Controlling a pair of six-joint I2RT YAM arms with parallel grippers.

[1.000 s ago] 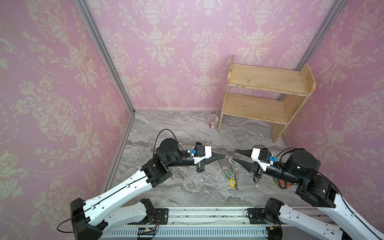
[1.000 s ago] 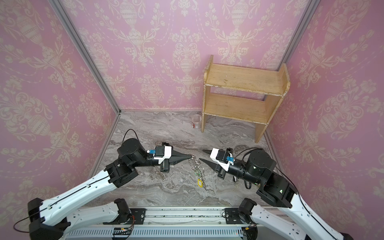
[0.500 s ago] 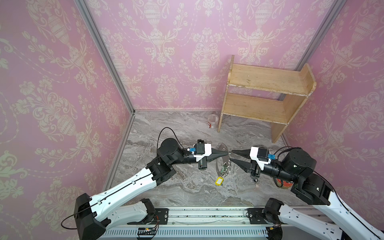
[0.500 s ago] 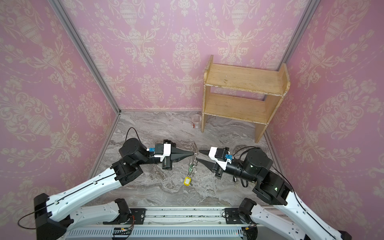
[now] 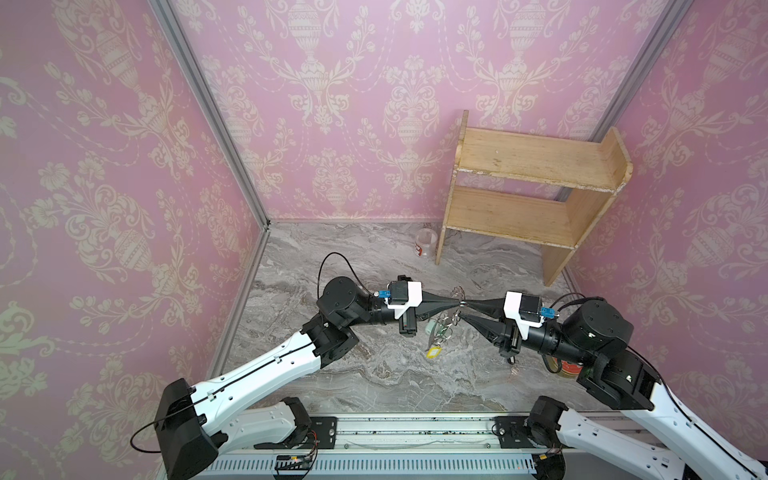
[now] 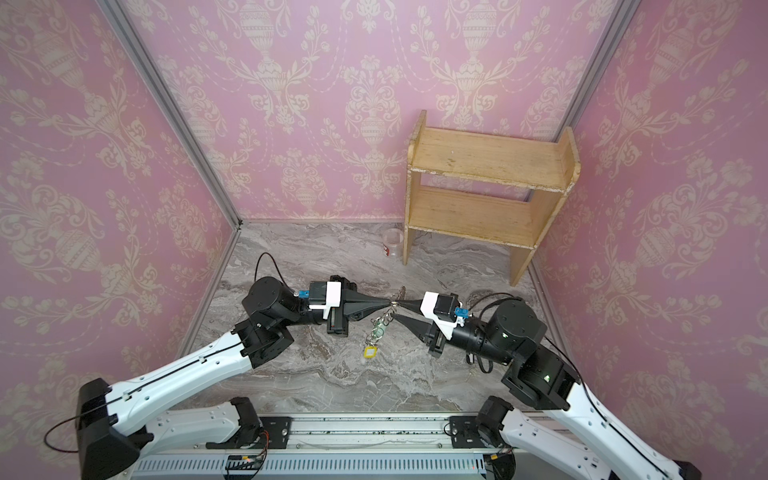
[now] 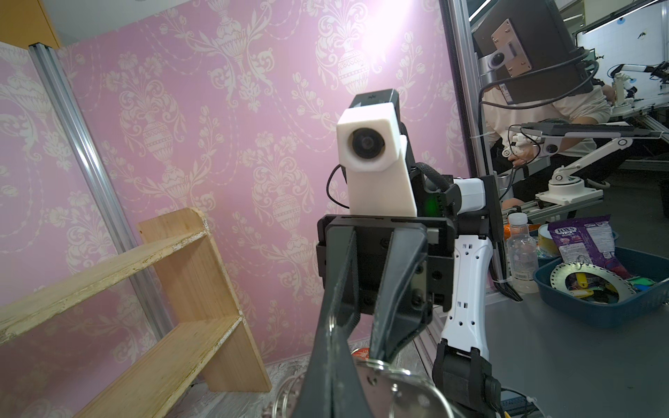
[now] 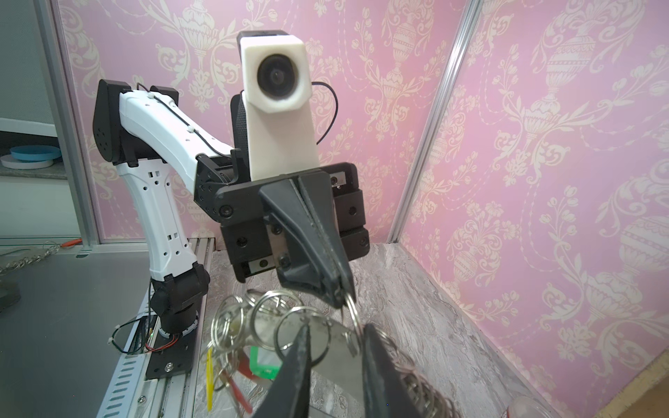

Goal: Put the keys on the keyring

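Note:
In both top views my left gripper (image 5: 457, 302) (image 6: 390, 303) is shut on the silvery keyring (image 8: 353, 311), holding it above the marble floor. Several smaller rings and keys (image 5: 442, 328) (image 6: 380, 328) hang under it, with a yellow tag (image 5: 433, 352) lowest. Green (image 8: 264, 365) and red (image 8: 242, 387) tags show in the right wrist view. My right gripper (image 5: 462, 309) (image 8: 338, 362) faces the left one tip to tip. Its jaws stand apart, straddling a flat silvery piece (image 8: 336, 347) of the bundle. One of its fingers (image 8: 376, 362) touches the keyring. The chain (image 8: 423, 391) runs beside that finger.
A wooden two-level shelf (image 5: 532, 199) stands at the back right. A clear jar (image 5: 426, 243) sits by its left leg. A red-lidded tin (image 5: 567, 368) lies partly under my right arm. Pink walls close in three sides.
Both grippers have come together at the middle and risen a little. The key bundle has lifted and swung left. My right jaws have narrowed slightly.

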